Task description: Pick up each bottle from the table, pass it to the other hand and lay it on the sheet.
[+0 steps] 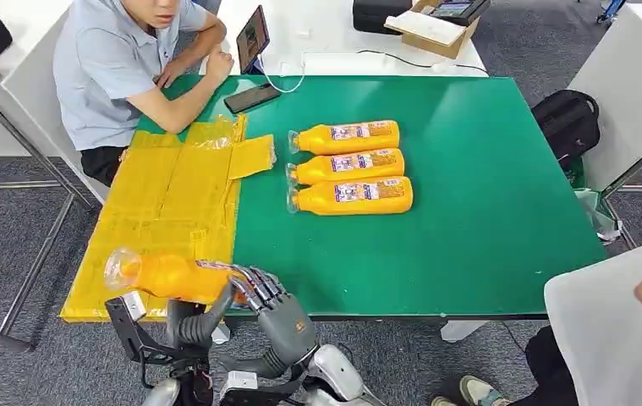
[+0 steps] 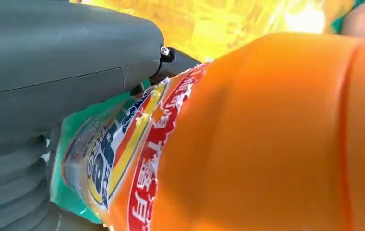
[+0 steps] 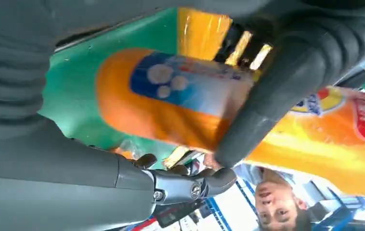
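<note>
The bottle (image 1: 165, 275) in hand is an orange-filled one held on its side above the near edge of the yellow sheet (image 1: 165, 203), close to the counter's (image 1: 486, 169) near left corner, its clear neck pointing left. Both hands meet on it: the right hand (image 1: 279, 309) has its dark fingers (image 1: 258, 283) wrapped over the labelled base end, but that hand is now opening to let go of the bottle. The left hand (image 1: 190, 326) comes up from below with its thumb against the underside; the left wrist view shows the bottle (image 2: 247, 144) pressed close against its grey cover, but whether its fingers have truly closed I cannot tell. This looks like the hand-over itself, mid-exchange. No bottle lies on the sheet that I can see, so nothing appears to be delivered yet. Three more bottles (image 1: 349, 167) lie side by side in a row near the middle of the counter, necks toward the sheet, each touching or just beside its neighbour. Left to do, as I judge it: finish this pass, lay this bottle down, then repeat for the three. A person (image 1: 123, 68) sits at the far left corner, arms resting on the counter.
</note>
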